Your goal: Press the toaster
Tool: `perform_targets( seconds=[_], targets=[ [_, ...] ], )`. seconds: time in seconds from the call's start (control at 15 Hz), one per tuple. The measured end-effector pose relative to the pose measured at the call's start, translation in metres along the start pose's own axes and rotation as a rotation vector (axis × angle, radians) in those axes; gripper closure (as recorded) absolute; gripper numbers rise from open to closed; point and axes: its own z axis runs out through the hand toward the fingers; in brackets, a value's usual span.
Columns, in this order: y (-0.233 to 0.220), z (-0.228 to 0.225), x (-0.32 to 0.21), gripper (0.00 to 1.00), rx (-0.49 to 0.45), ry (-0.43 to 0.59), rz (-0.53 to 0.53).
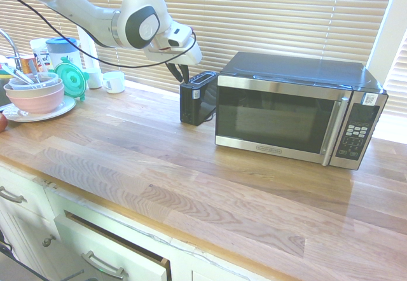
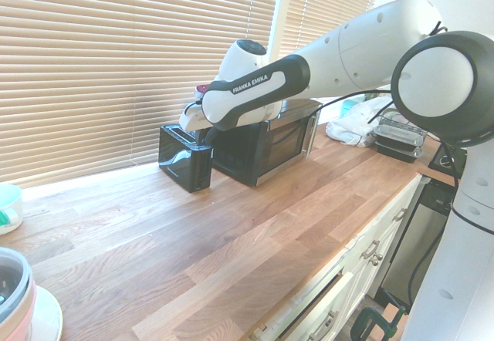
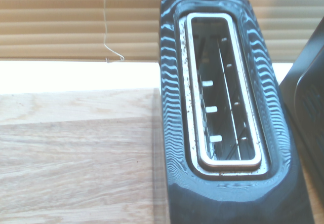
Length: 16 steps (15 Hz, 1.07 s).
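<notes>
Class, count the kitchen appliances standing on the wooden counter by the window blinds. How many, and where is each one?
2. The toaster stands beside the microwave, under the gripper; the microwave sits farther along the counter. Others could lie out of view.

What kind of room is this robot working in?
Most likely a home kitchen. A wooden countertop carries a microwave and a small black toaster, stacked bowls sit on a plate at one end, and white cabinet drawers run below.

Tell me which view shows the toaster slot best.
Wrist view: it looks straight down into the toaster, slot empty. First exterior view shows only its side and top edge; second exterior view shows it partly behind the arm.
</notes>
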Motion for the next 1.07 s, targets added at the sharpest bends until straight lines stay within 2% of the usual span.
perform_targets(
  seconds=[1.07],
  targets=[
    [0.009, 0.013, 0.012, 1.00, -0.015, -0.020, 0.003]
  ],
)
